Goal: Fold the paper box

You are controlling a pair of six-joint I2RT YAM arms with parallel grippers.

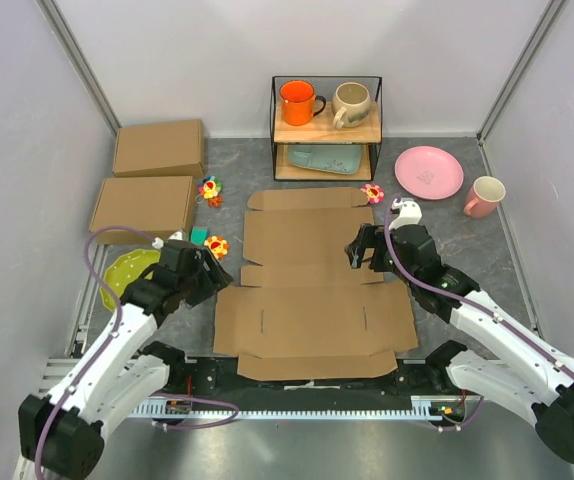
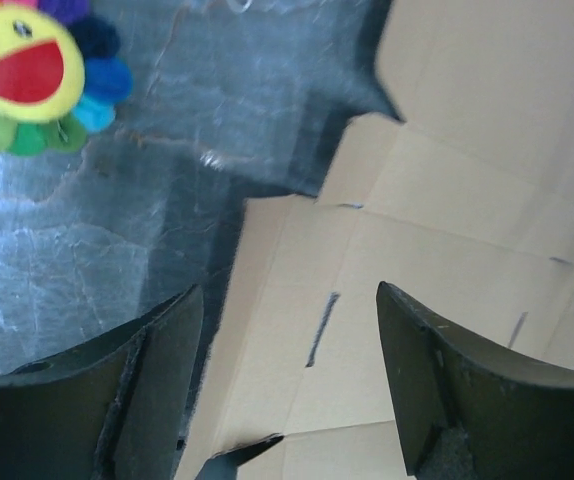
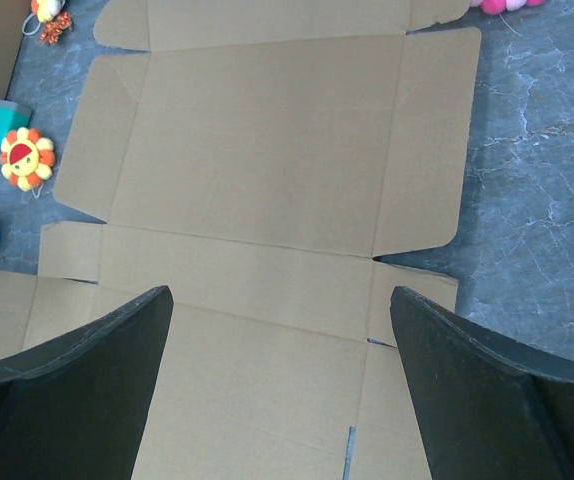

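Grey table [image 1: 467,245] | paper box [image 1: 312,290] flat, unfolded | left gripper [image 2: 287,300], right gripper [image 3: 282,300] wide, empty | risk: sliding under uneven flap push

No legible text, label, brand or number anywhere.

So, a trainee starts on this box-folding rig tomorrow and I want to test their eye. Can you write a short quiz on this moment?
1. True or false: the paper box lies flat and unfolded.
2. Which mug stands beside the pink plate? A orange, B pink, C cream.
3. Fill in: the left gripper and right gripper are both ____.
Key: 1 true; 2 B, the pink mug; 3 open.
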